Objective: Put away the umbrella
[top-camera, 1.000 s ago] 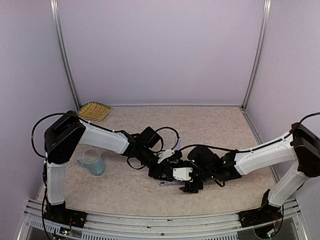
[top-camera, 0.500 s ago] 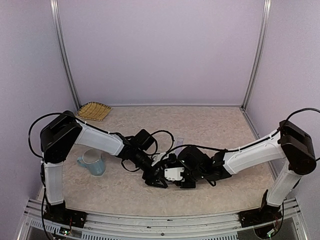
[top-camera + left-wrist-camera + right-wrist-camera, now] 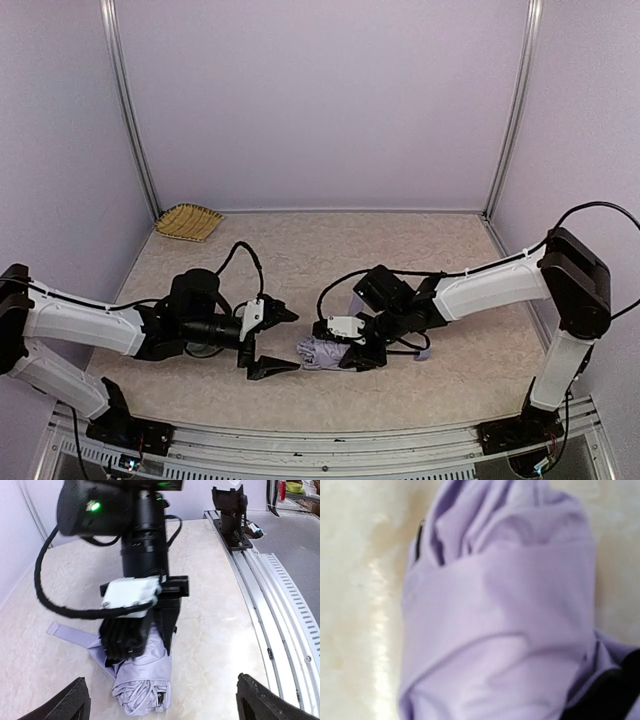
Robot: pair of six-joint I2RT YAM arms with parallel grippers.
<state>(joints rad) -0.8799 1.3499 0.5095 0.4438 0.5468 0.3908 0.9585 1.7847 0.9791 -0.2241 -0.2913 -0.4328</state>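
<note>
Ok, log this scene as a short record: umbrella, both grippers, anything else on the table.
umbrella: folded into a bundle, lying on the table, front centre
right gripper: down on the umbrella, fingers closed on its fabric
left gripper: open, holding nothing, beside the umbrella and apart from it
basket: back left corner, far from both arms

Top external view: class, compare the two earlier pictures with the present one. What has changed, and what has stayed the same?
The left gripper has drawn back to the left, away from the umbrella, and now hangs wide open, clear of it. The right gripper has shifted slightly left and is now clamped on the umbrella, which lies about where it was. The woven tray in the far left corner has not moved.
</note>
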